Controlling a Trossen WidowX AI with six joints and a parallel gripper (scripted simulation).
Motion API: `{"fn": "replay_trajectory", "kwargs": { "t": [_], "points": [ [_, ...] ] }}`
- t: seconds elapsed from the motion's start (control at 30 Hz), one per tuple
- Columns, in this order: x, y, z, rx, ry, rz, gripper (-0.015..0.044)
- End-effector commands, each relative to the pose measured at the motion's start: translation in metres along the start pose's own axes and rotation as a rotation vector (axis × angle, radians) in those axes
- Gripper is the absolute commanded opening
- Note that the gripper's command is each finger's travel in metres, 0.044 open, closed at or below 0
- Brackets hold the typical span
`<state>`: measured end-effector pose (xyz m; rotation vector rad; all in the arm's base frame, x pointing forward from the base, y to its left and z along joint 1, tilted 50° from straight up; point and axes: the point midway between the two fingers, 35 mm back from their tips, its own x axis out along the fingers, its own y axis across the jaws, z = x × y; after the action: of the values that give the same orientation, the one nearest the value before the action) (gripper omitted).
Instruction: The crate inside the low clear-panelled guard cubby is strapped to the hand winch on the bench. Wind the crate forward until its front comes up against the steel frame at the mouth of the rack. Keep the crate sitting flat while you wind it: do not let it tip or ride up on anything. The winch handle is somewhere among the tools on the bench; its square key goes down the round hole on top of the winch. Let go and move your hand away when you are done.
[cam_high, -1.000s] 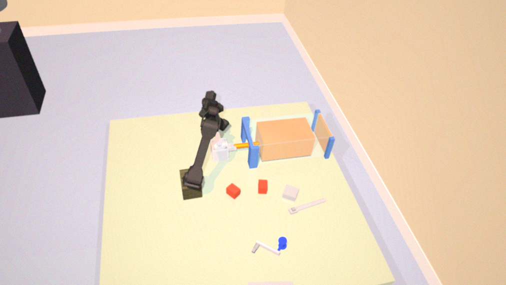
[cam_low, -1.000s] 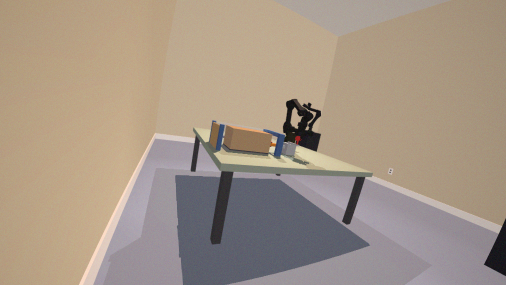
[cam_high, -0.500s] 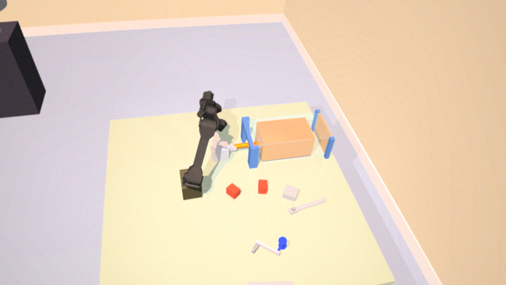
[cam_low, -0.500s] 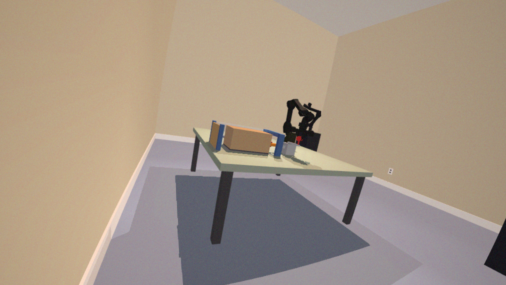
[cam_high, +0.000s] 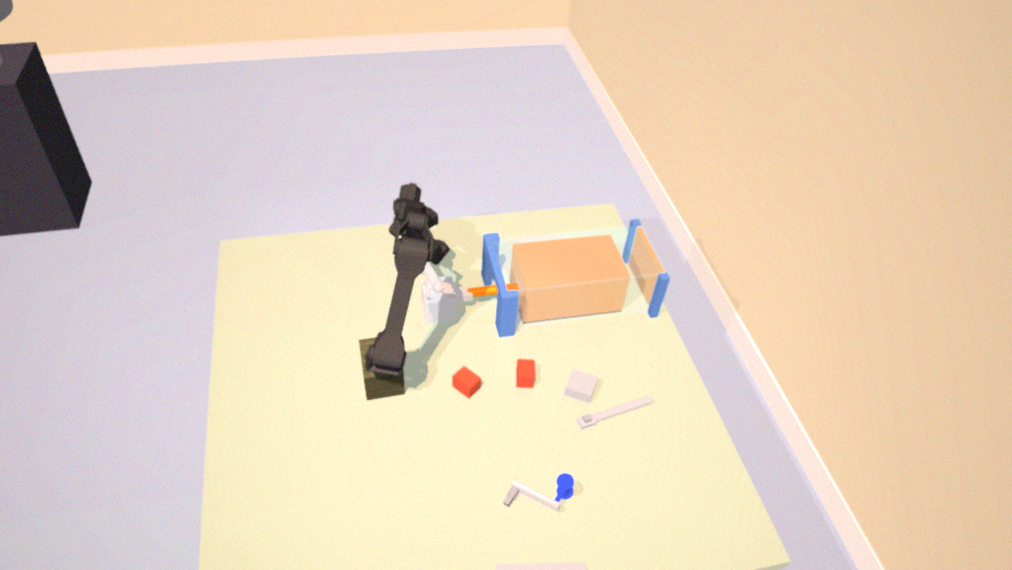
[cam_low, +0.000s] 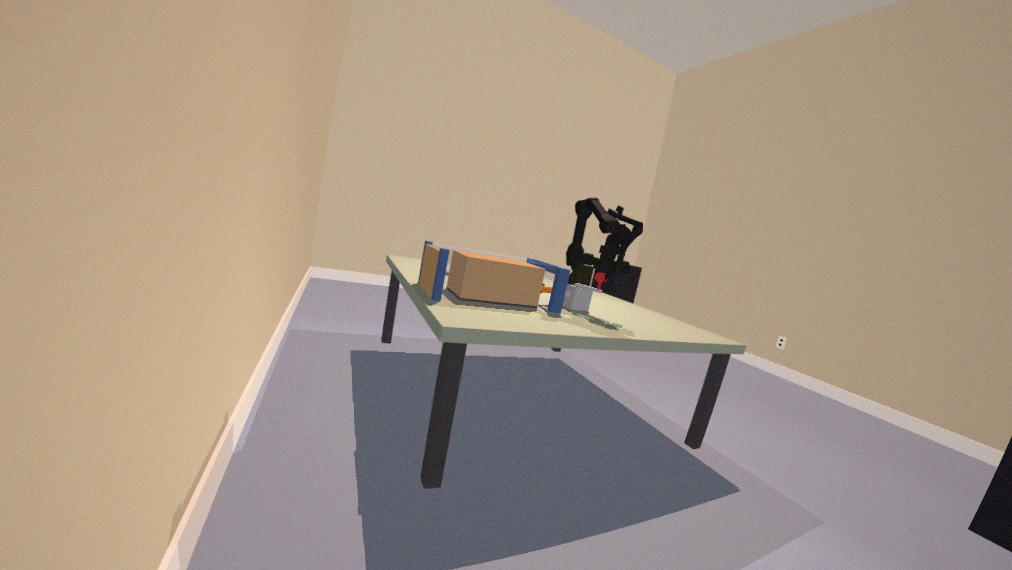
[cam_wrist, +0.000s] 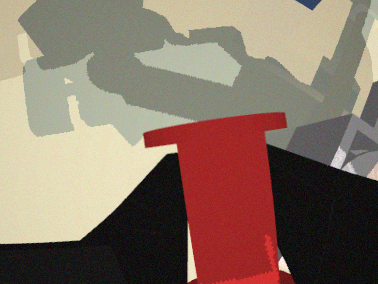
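Pincer (cam_high: 440, 251) (cam_low: 610, 266) (cam_wrist: 213, 159), one: pinching a red knob (cam_low: 600, 278) (cam_wrist: 227, 200), flanged end showing between its fingers. Winch (cam_high: 439, 304) (cam_low: 580, 298), one, grey: lay below and just beside the pincer, the key seemingly seated. Orange strap (cam_high: 482, 291) (cam_low: 546, 288), one: ran from the winch away from the pincer. Blue frame (cam_high: 505, 311) (cam_low: 562, 292), one: stood farther from the pincer than the winch. Crate (cam_high: 570, 283) (cam_low: 495, 278), one: beyond that frame from the pincer, apparently flat, its front near the steel; contact could not be told.

Hazards, as judged: an upward or sideways pull on the knob, off the circle, might have lifted or cocked the key; a poor wrist angle might have let the knob slip; winding on after contact might have tipped the crate or overstrained the strap.
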<state>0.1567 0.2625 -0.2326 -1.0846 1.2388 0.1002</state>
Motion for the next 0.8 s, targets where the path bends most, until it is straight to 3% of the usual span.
{"fn": "replay_trajectory", "kwargs": {
  "t": [0.0, 0.77],
  "points": [
    [-0.004, 0.006, -0.019, -0.033, 0.029, 0.008, 0.0000],
    [-0.015, 0.008, -0.040, -0.034, 0.030, 0.009, 0.0000]
  ]
}}
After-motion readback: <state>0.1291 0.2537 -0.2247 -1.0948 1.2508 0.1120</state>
